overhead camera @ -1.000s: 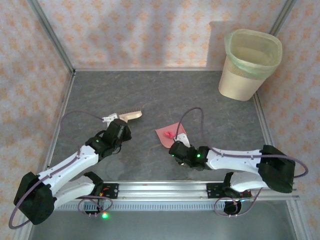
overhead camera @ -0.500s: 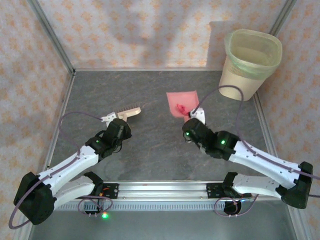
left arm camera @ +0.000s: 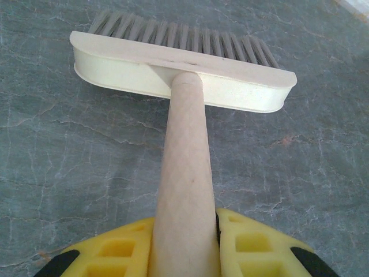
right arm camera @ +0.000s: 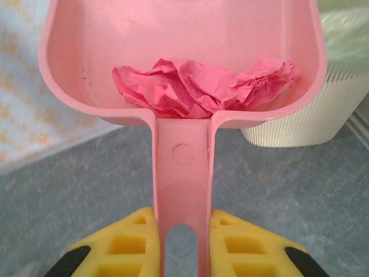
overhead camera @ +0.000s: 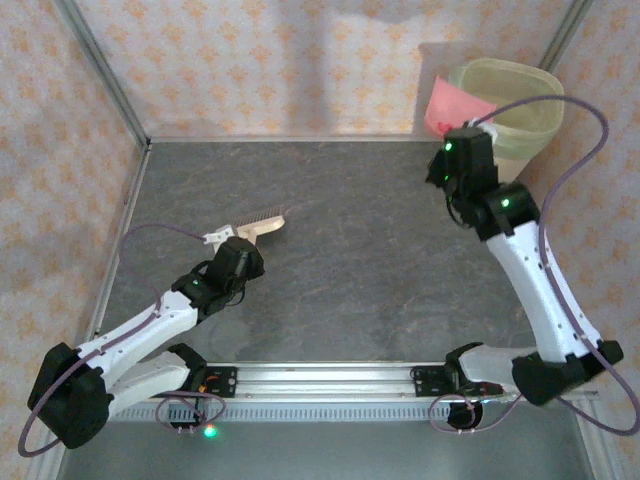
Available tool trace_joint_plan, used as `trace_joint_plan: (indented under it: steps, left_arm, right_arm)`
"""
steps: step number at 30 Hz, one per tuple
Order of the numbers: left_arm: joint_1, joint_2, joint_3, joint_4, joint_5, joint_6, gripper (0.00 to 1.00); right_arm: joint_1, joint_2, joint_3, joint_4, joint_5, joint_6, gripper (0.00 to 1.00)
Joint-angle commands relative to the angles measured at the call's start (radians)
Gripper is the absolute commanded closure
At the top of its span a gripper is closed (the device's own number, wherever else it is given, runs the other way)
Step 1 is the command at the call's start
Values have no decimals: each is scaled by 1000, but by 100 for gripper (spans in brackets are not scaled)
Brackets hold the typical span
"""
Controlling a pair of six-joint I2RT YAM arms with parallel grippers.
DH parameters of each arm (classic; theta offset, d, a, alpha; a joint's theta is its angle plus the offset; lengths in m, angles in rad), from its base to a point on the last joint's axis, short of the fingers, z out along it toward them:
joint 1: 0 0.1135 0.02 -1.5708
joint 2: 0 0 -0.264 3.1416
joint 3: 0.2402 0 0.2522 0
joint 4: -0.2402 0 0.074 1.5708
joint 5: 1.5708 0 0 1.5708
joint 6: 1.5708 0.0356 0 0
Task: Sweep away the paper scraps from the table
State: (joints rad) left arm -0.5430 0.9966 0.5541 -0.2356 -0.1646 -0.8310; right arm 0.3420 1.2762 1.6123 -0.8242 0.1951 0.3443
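Right claw [overhead camera: 462,138] high at far right corner of counter [overhead camera: 330,200], shut on handle of pink dustpan [overhead camera: 448,105]. Pan held just beside left side of cream bin [overhead camera: 520,95]; over the rim or only in front of it, not possible to tell from above. Left claw [overhead camera: 238,250] low near left edge of counter, shut on handle of brush [overhead camera: 262,226], bristles toward far side. Paper scraps visible as darker pink heap in pan in this view.

From left wrist: yellow fingers [left arm camera: 228,225] tight on both sides of round cream handle. Brush head [left arm camera: 181,75] lying across the view, bristles touching or almost touching grey counter [left arm camera: 57,167].

From right wrist: yellow fingers [right arm camera: 219,225] closed on flat pink handle of dustpan [right arm camera: 86,57]. Paper scraps [right arm camera: 202,86] as one crumpled pink heap inside pan, against rear wall where handle joins. So directly ahead of claw, near but apart from fingers. Bin [right arm camera: 323,109] behind and to right of pan, seemingly not yet under it.

As judgement: very light, soft, easy to press flat, loose in pan with nothing to keep them. Likely to slide out all together at a tilt, or to jump out at a quick jerk. No need to pinch the paper itself. Better to carry by pan handle, as now, and keep pan level until well over bin opening.
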Motion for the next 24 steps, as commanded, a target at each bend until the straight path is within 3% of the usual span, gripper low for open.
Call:
trace_joint_plan:
  steps: [1,7,14,24]
  left_arm:
    - [1,-27,3,23,-27,-5,100]
    - [0,-27,4,24,-17,-3,100]
    - [2,-19,9,24,-2,-3,100]
    - [1,-12,15,20,-2,4,100]
  right_arm:
    - [-100,81,141,-62,-117,29,100]
    - [-305,216,319,-32,-346,184,100]
    - [-456,405,550,-66,-530,318,100]
    - [-513,630,845,-147,-716,478,100]
